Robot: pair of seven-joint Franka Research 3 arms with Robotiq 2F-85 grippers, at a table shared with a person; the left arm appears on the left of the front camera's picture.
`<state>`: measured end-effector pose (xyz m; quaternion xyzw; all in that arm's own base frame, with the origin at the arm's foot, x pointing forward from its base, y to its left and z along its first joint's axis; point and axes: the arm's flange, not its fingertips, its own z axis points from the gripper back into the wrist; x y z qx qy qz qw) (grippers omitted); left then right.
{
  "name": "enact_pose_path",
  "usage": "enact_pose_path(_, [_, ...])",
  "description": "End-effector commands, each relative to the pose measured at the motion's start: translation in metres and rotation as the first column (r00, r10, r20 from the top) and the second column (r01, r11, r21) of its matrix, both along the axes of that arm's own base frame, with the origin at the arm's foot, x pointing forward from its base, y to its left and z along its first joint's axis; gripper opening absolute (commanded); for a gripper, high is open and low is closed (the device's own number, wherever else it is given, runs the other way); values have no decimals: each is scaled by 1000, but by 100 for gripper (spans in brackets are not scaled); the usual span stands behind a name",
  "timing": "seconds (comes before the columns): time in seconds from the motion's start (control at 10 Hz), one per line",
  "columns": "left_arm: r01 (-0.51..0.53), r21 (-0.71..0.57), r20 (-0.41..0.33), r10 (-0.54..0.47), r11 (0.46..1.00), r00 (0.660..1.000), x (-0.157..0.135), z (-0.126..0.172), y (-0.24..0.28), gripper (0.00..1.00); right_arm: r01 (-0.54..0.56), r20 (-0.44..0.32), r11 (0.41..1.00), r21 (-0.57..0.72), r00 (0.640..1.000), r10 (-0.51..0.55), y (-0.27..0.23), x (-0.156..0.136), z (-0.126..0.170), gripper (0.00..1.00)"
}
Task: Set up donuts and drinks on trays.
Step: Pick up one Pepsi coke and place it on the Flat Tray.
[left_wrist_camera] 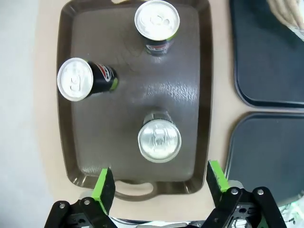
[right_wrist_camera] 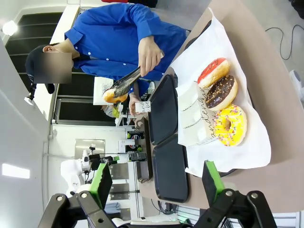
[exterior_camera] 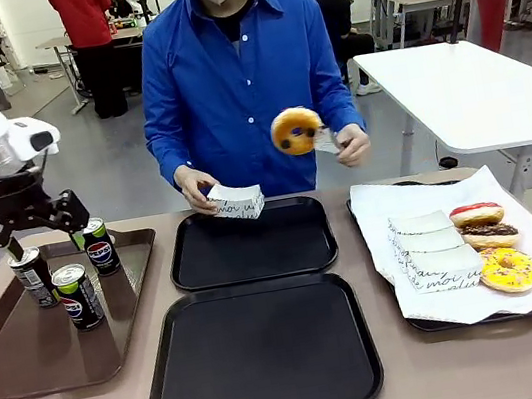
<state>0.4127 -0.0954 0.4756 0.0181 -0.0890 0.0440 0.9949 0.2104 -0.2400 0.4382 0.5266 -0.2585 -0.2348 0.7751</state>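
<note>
Beige tabletop (exterior_camera: 475, 369): two square black plastic trays (exterior_camera: 260, 352), and three slim black soda cans (exterior_camera: 78, 295) on a long brown tray (exterior_camera: 26, 349). My left pincer (left_wrist_camera: 159, 170) hangs spread above those cans; my right pincer (right_wrist_camera: 156, 167) is spread too. A person's metal tongs (right_wrist_camera: 124, 84) hold an orange-glazed ring donut (exterior_camera: 296, 130).

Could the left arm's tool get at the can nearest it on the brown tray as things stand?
Probably yes. The left tool hangs open above the brown tray. The can stands upright, apart from the other cans, and nothing lies between it and the tool.
</note>
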Motion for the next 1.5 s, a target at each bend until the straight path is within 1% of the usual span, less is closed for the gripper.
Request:
enact_pose_path(0.0, [-21,40,-36,22,999,999,24,-9,-4,100,0,36,1000,8,999,0,-1,3,0,100])
enact_pose_path(0.3, [-28,39,-62,30,999,998,36,-35,0,100,0,36,1000,8,999,0,-1,3,0,100])
enact_pose_path(0.4, [-16,28,-72,18,999,997,40,-42,2,100,0,36,1000,8,999,0,-1,3,0,100])
enact_pose_path(0.7, [2,-3,-111,-2,1000,994,39,-68,5,100,0,36,1000,8,999,0,-1,3,0,100])
enact_pose_path(0.9, [9,-12,-141,-11,1000,990,40,-76,6,100,0,36,1000,8,999,0,-1,3,0,100])
enact_pose_path(1.2, [25,-44,-134,-31,999,990,36,-79,7,100,0,36,1000,8,999,0,-1,3,0,100])
enact_pose_path(1.3, [23,-64,-159,-33,998,987,33,-78,7,40,0,36,1000,8,999,0,-1,3,0,100])
enact_pose_path(1.4, [23,-85,-185,-39,996,982,33,-75,6,40,0,36,1000,8,999,0,-1,3,0,100])
